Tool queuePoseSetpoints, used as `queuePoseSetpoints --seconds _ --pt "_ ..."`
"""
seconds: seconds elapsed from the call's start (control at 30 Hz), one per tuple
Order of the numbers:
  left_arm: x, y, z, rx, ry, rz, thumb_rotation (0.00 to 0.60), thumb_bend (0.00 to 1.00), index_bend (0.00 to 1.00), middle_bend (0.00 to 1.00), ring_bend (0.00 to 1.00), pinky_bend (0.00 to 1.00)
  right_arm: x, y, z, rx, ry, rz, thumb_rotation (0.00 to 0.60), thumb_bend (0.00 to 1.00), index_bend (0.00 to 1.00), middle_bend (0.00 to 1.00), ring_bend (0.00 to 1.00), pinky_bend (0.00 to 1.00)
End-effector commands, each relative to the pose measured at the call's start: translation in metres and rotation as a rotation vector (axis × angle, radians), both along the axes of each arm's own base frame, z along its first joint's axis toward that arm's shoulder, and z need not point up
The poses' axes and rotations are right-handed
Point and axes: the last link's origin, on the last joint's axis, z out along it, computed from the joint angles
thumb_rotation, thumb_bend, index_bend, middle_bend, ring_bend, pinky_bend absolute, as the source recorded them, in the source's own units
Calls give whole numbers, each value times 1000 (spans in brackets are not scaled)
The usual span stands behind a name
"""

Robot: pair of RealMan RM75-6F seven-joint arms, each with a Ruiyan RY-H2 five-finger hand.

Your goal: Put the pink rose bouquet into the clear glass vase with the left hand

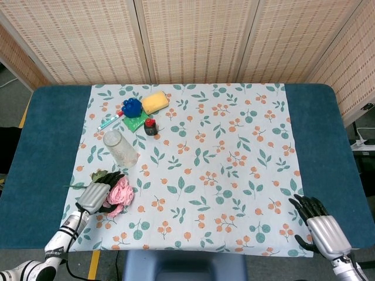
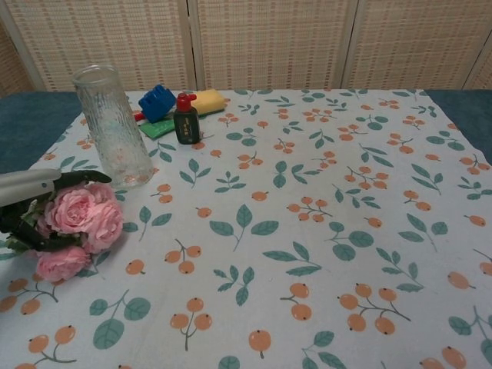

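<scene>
Left hand [image 1: 97, 195] lay curled over the soft, light pink rose bouquet [image 2: 75, 227] near-left of the upright clear glass vase [image 2: 114, 127], grip unclear; stems looked safer than crushable blooms.

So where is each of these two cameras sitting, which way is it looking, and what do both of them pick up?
Head view: high above the near table edge, looking steeply down on the whole floral tablecloth; shows the left robot hand over the pink rose bouquet and the right robot hand at the near right corner.
Chest view: low at the near edge, looking slantwise down across the table to the woven screen; only the left robot hand shows.
Shared: left robot hand, bouquet, clear glass vase, ink bottle, blue toy.
</scene>
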Motion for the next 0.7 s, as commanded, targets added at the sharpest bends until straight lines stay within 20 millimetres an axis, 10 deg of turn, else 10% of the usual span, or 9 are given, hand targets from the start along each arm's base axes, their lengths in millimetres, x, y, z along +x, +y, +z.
queuePoseSetpoints --seconds 0.03,0.33,0.7 --pt "0 3 -3 -30 69 4 600 335 12 62 80 165 0 0 1 -6 -2 0 600 213 0 0 0 0" --pt "2 7 -10 19 53 24 600 487 357 465 395 201 1 1 3 -9 -5 1 600 213 0 0 0 0" --pt "12 8 10 258 -244 -28 600 580 481 597 495 265 0 1 5 -14 -7 0 600 213 0 0 0 0"
